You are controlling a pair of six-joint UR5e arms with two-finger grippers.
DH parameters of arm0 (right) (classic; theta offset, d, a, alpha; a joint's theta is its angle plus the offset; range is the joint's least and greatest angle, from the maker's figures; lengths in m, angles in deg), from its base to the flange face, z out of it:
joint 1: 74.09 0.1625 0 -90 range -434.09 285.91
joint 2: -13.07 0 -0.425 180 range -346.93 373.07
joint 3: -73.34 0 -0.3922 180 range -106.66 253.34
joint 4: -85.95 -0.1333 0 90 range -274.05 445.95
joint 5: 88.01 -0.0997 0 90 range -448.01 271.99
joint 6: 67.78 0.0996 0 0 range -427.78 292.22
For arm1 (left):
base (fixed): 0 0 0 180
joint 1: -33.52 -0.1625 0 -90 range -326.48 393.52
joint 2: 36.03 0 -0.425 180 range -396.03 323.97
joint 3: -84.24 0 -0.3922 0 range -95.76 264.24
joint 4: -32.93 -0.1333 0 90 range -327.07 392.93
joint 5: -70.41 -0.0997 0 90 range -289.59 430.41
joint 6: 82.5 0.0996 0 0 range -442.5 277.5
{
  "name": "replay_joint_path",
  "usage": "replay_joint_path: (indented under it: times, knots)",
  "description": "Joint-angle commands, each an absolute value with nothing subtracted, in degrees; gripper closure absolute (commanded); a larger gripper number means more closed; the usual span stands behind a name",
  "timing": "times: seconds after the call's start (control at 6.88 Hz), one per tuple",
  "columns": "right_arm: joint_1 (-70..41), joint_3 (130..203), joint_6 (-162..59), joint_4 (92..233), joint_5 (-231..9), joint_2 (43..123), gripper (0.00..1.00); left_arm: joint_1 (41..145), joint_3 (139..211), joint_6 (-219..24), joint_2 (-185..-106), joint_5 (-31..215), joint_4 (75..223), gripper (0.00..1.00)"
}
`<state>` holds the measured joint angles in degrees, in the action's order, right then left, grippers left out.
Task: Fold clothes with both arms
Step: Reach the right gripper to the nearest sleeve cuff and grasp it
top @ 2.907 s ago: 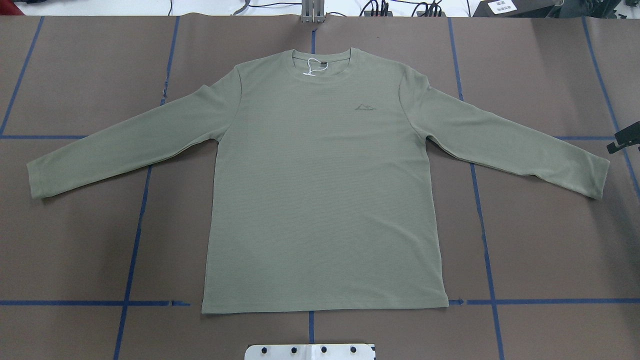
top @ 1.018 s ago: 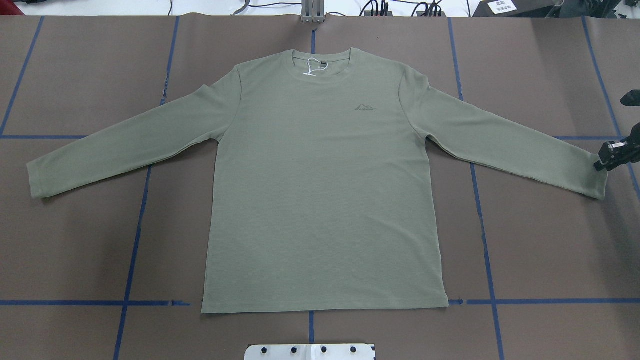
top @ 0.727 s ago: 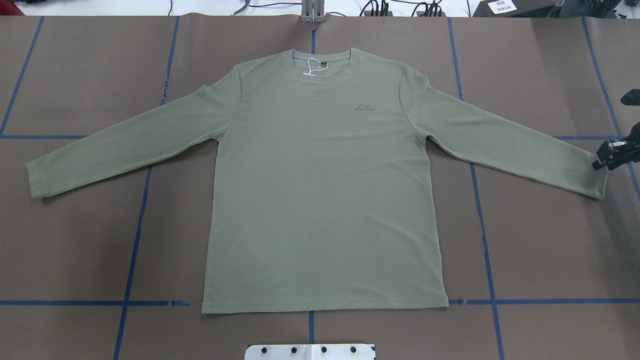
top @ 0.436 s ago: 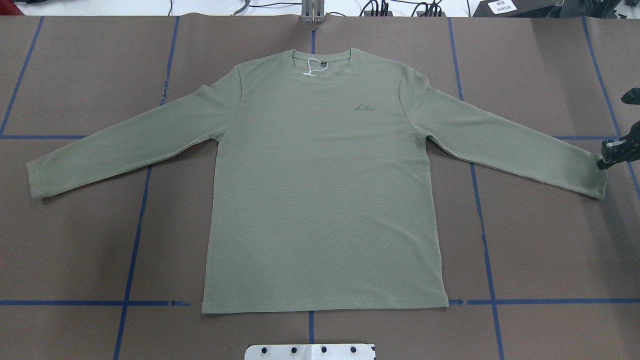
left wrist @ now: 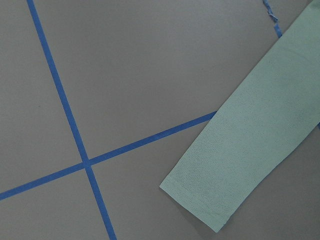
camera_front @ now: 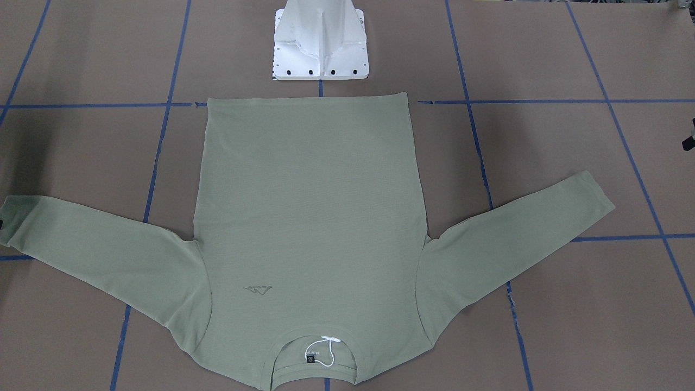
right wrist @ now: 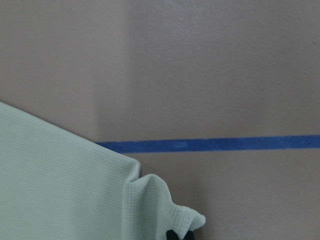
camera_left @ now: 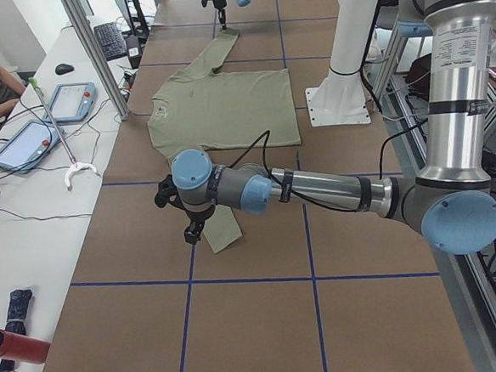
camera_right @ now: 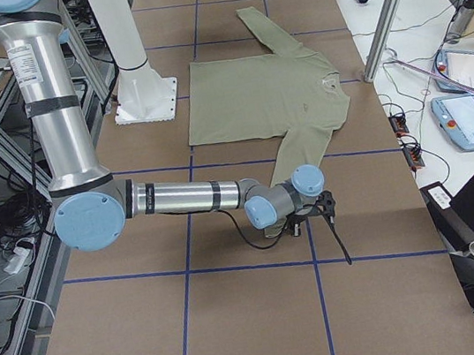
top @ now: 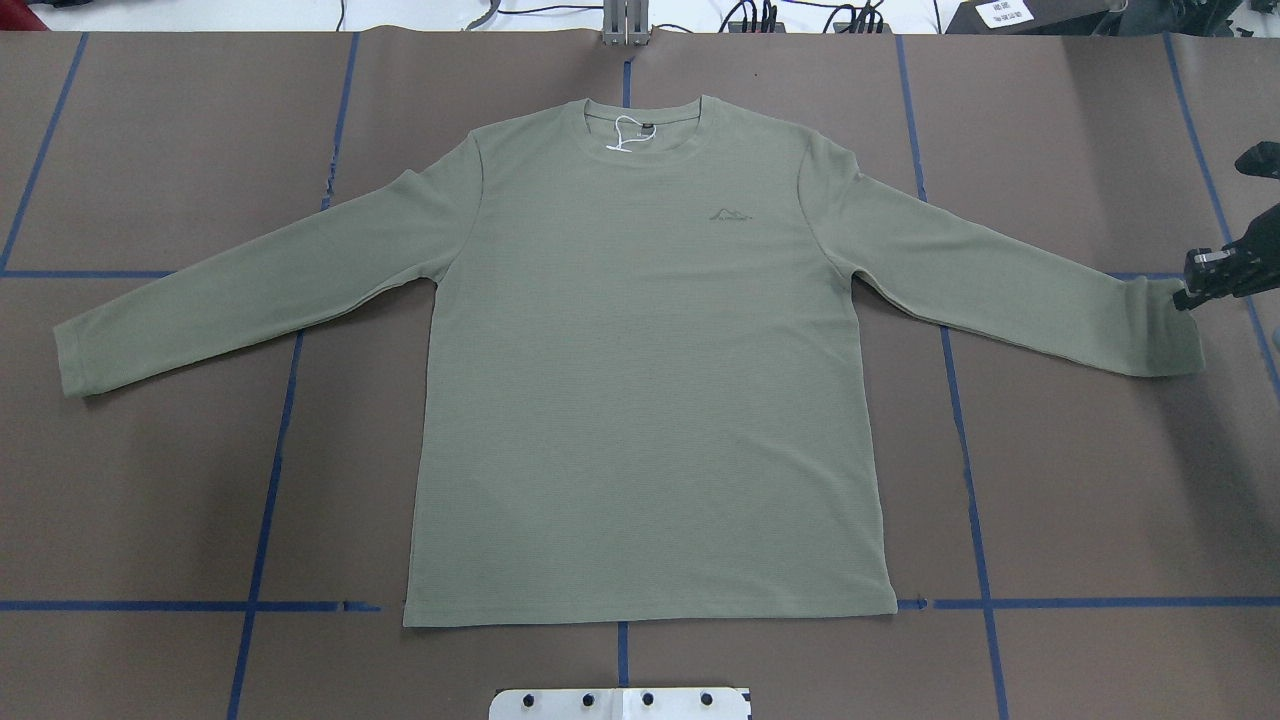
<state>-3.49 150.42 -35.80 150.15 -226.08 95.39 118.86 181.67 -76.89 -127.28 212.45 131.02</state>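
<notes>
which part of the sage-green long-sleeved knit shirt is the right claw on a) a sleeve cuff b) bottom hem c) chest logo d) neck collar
a: the right claw sits at the end of one sleeve of the sage-green long-sleeved knit shirt, and the right wrist view shows the cuff corner puckered at it.

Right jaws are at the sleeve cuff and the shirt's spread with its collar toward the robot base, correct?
No. The hem of the shirt, not its collar, lies toward the robot base, as the front-facing view shows. The right gripper has its jaws at the sleeve cuff.
</notes>
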Motion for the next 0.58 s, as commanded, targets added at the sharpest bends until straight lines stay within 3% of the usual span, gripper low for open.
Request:
replay_joint_path:
  times: [0.0, 0.15, 0.44]
  knots:
    - [-7.8, 162.1, -20.4, 150.0, -226.4, 94.2, 1.0, 118.9, 182.2, -77.0, -127.3, 212.4, 131.0, 0.0]
    - [-10.3, 166.0, -10.5, 150.1, -226.1, 91.3, 1.0, 118.9, 182.3, -77.0, -127.3, 212.4, 131.0, 0.0]
    - [-17.1, 166.3, 6.8, 150.6, -221.9, 79.9, 1.0, 118.9, 182.7, -77.0, -127.3, 212.4, 131.0, 0.0]
